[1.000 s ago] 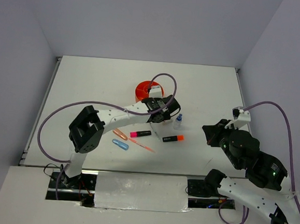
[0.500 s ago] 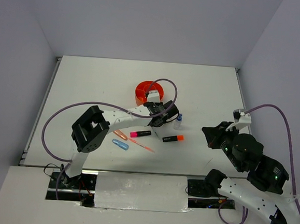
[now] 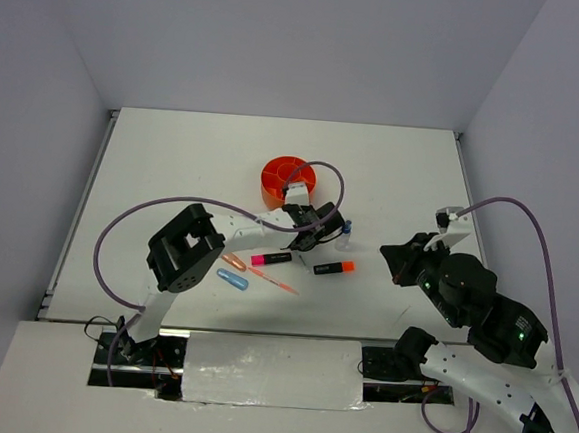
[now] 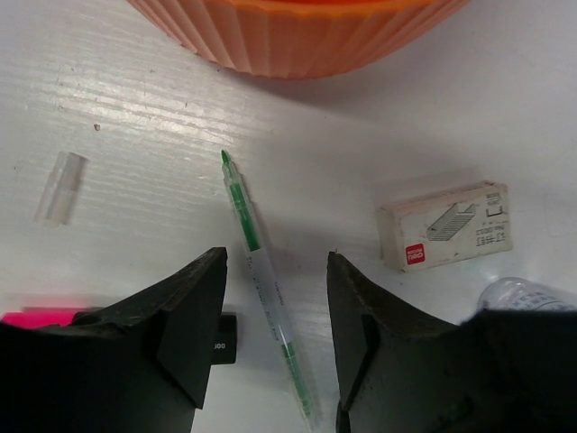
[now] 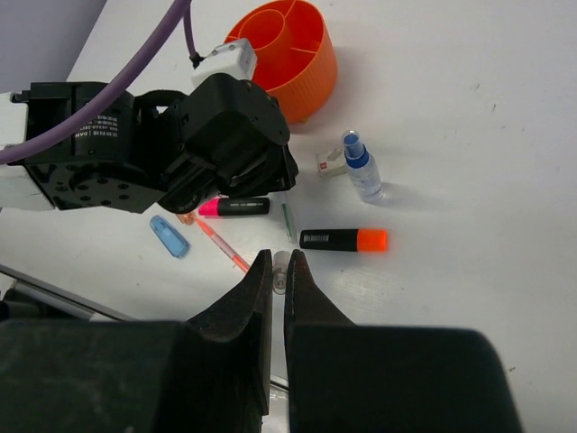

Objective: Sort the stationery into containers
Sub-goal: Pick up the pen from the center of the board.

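Note:
The round orange tub (image 3: 288, 176) stands mid-table and fills the top of the left wrist view (image 4: 297, 36). My left gripper (image 3: 313, 234) is open and low over the table, its jaws on either side of a thin clear pen with green ink (image 4: 266, 280), not touching it. A white staple box (image 4: 446, 236) and the blue-capped bottle (image 3: 345, 236) lie to its right. The pink highlighter (image 3: 271, 259), orange highlighter (image 3: 334, 268), pink pen (image 3: 274, 281), orange capsule (image 3: 231, 260) and blue capsule (image 3: 232, 279) lie nearer. My right gripper (image 3: 396, 260) is shut on a small clear cap, held high.
A small clear pen cap (image 4: 61, 187) lies loose left of the green pen, near the tub's wall. The left arm's purple cable (image 3: 327, 179) loops over the tub. The right wrist view shows the left arm (image 5: 162, 153) above the pink highlighter (image 5: 234, 207).
My left gripper has moved away from the tub, toward the near side, and come down over the thin pen. The right arm has shifted slightly left.

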You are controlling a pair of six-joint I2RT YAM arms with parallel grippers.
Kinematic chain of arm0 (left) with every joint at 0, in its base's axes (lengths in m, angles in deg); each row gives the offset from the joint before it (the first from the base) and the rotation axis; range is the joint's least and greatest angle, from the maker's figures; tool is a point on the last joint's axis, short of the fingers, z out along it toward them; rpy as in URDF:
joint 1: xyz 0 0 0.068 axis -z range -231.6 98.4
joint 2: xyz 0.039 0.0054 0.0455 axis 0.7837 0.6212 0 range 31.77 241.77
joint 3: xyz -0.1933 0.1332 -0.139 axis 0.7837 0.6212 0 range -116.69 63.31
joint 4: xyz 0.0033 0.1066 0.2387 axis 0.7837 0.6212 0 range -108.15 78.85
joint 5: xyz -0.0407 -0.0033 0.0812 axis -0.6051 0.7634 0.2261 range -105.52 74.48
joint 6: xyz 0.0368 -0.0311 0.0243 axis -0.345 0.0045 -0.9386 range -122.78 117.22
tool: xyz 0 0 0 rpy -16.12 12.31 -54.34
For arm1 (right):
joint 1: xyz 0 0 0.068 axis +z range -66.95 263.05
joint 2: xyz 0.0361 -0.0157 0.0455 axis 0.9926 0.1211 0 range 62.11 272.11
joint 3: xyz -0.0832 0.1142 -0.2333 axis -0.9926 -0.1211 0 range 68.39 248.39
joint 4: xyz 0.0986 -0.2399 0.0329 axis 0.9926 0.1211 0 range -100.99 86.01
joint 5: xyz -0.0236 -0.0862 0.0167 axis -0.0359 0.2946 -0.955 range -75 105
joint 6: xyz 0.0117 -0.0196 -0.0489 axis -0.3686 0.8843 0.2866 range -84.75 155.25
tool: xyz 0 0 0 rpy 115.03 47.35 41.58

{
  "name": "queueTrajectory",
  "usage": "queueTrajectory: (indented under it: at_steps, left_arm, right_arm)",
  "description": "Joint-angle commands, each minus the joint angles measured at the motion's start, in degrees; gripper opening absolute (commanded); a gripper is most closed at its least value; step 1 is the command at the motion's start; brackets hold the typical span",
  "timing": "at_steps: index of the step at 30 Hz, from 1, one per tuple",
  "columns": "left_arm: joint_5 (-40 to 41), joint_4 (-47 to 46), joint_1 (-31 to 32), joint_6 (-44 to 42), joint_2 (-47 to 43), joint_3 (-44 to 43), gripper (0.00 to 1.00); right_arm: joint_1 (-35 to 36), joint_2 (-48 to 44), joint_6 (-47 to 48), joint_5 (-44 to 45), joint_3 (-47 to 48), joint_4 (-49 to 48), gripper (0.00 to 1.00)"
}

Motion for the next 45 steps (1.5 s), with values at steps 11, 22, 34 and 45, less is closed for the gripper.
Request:
queueTrajectory:
  at_steps: [11, 22, 34, 45]
  left_arm:
    - [-2.5, -3.0, -0.1, 0.4, 1.4, 2.1, 0.54]
    - [-4.2, -1.7, 0.3, 3.2, 1.7, 3.0, 0.48]
    - [-5.7, -2.4, 0.6, 4.7, 1.6, 5.1, 0.28]
    - [-9.2, -8.0, 0.7, 3.4, -2.8, 8.8, 0.00]
  right_arm:
    - [-0.2, 1.6, 2.0, -1.5, 0.8, -3.1, 0.00]
    - [-0.2, 3.0, 2.8, -2.3, 0.9, -3.8, 0.00]
    - [-0.2, 2.2, 2.6, -3.2, 0.7, -4.0, 0.00]
    - [-0.2, 1.7, 2.6, -2.1, 0.9, -3.7, 0.00]
